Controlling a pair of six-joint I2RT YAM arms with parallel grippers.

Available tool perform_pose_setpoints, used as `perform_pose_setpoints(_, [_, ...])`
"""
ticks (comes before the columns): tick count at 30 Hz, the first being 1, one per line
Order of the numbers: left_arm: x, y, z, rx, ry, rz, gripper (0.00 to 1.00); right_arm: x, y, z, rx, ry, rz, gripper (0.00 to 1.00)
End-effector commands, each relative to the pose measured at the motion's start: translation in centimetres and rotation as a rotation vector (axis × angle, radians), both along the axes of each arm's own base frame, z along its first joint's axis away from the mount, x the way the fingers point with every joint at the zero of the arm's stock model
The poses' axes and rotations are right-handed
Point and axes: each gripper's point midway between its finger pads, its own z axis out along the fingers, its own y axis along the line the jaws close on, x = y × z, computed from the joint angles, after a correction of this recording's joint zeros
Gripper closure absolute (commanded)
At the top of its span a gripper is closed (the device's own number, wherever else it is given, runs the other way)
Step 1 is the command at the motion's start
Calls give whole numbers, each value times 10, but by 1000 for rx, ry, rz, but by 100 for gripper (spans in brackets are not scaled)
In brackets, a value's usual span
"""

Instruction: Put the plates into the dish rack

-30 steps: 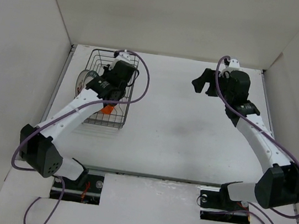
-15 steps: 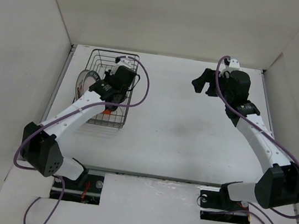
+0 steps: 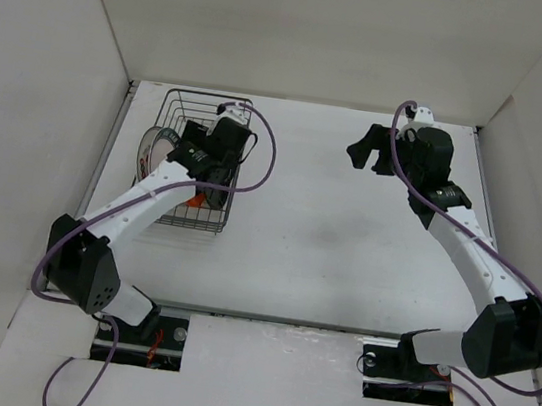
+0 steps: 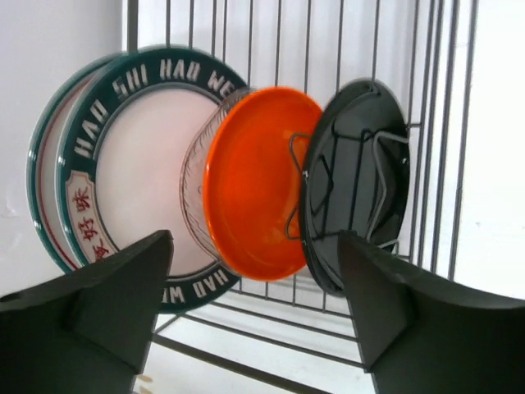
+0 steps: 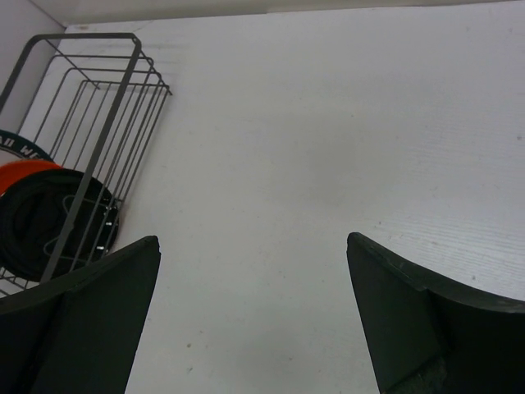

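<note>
The left arm has swung slightly right across the dish rack [image 3: 191,100] in the past second, while the right arm has held its place. Five plates now stand on edge in one row among the rack's wires at the far left corner of the bench [image 3: 326,241]. They are two white plates with dark green rims, one [image 4: 131,164] overlapping the other [image 4: 41,193], one clear plate [image 4: 195,176], one orange plate [image 4: 254,197] and one black plate [image 4: 349,144]. The left hand [image 4: 254,271] faces the row with its two fingers spread wide and nothing between them. The right hand [image 5: 254,271], fingers likewise apart and empty, hangs over bare bench well apart from the rack.
</note>
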Motion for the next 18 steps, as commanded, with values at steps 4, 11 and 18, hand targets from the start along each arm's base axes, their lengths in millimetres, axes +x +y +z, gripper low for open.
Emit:
perform_pose_setpoints(4, [28, -7, 138, -148, -307, -63, 0, -8, -5, 74, -56, -78, -110, 0])
perform_pose_setpoints(11, [21, 45, 242, -274, -512, -14, 0, -61, -46, 155, -95, -176, -234, 0])
perform_pose_setpoints(18, [-21, 93, 285, -289, -625, 58, 0, -119, -75, 188, -80, -222, -274, 0])
